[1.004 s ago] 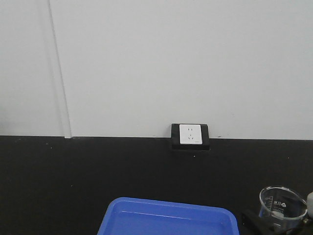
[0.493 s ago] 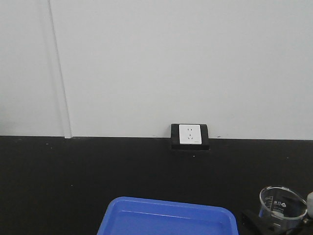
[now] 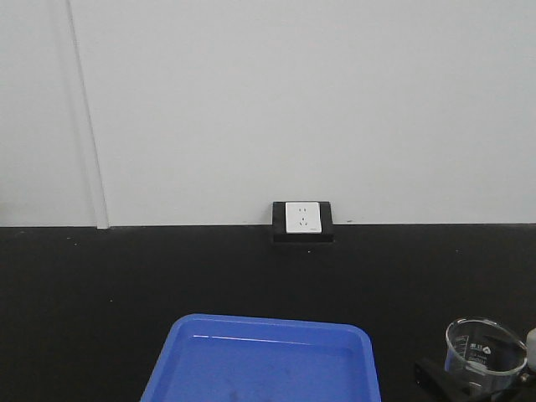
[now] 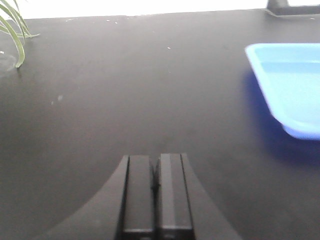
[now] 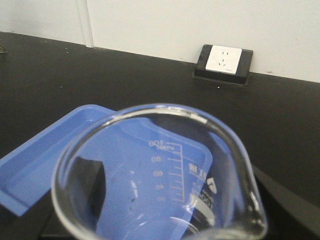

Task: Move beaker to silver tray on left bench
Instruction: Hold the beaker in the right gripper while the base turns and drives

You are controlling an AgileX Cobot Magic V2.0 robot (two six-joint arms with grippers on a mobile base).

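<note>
Beaker [image 3: 486, 356] sits low on the right of the front view. It's off the black bench [image 4: 125, 90], held by the right gripper [image 5: 182, 210], whose dark fingers show on either side of the glass. In the right wrist view the rim and the printed scale fill most of the picture, and it looks upright and empty.

What changed is the background, not the beaker. Compared with a second ago, the wall socket [image 3: 302, 218] has slid left and a bit up in the front view, the blue tray [image 3: 260, 360] has gone the same way with more of it showing, and the wall seam has crept left too. The beaker has stayed in pretty much the same spot in frame. So it looks like the whole base is moving, maybe backing off and turning, and carrying the beaker along rather than the arm swinging it.

Left gripper [image 4: 156, 165] has its jaws pressed together with nothing between them. It hangs over bare bench, with some plant leaves [image 4: 12, 30] off in the corner.

For the task, the pickup looks done and the carry is under way. No silver tray shows in any view yet, so the drop-off is probably some way off. The main worry is the glass slipping while the base moves.
</note>
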